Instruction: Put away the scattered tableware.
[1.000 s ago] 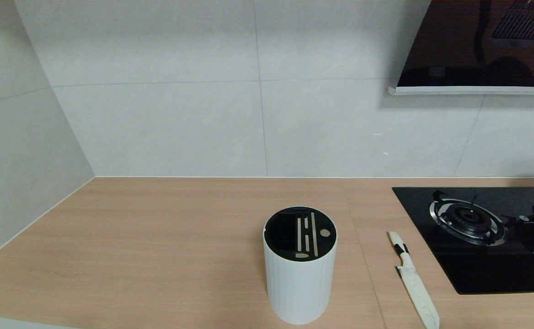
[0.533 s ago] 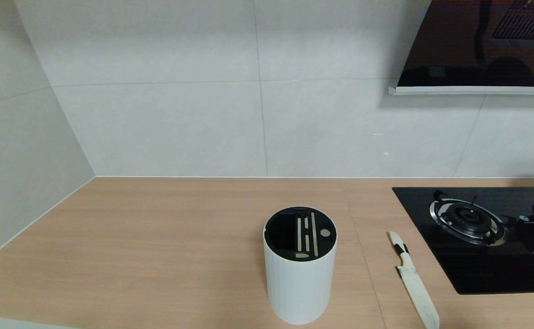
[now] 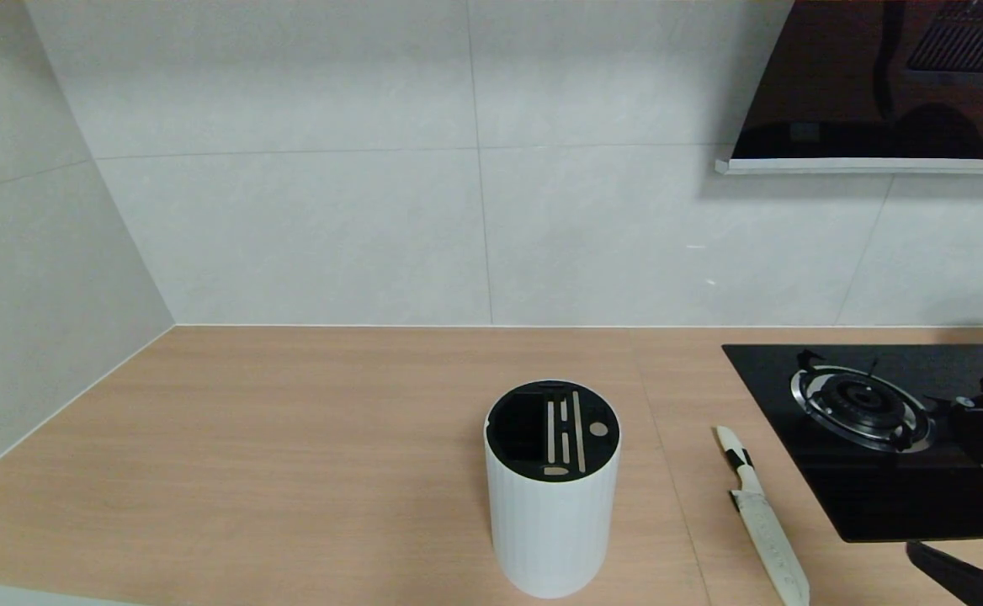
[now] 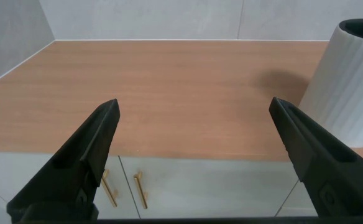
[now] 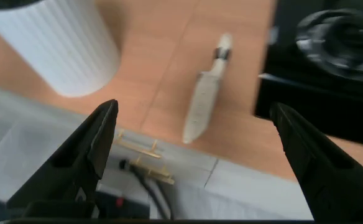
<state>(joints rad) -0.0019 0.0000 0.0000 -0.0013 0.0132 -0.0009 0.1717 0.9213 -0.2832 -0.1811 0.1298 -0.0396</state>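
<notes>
Right end effector (image 5: 192, 107) splayed; knife (image 5: 202, 111) perhaps ceramic.

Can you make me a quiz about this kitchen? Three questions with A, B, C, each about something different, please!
1. Look at the knife, the holder and the stove. Where is the knife?
A. Inside the holder
B. On the counter, between the two
C. On the stove

2. What colour is the holder's ribbed side?
A. Red
B. Green
C. White

3. How are the right gripper's fingers?
A. Open, gripping nothing
B. Shut on the knife
C. Shut on a spoon

Answers:
1. B: it lies flat on the wood beside the stove's edge.
2. C: the wall is white, the top black.
3. A: the fingers stand wide apart.
</notes>
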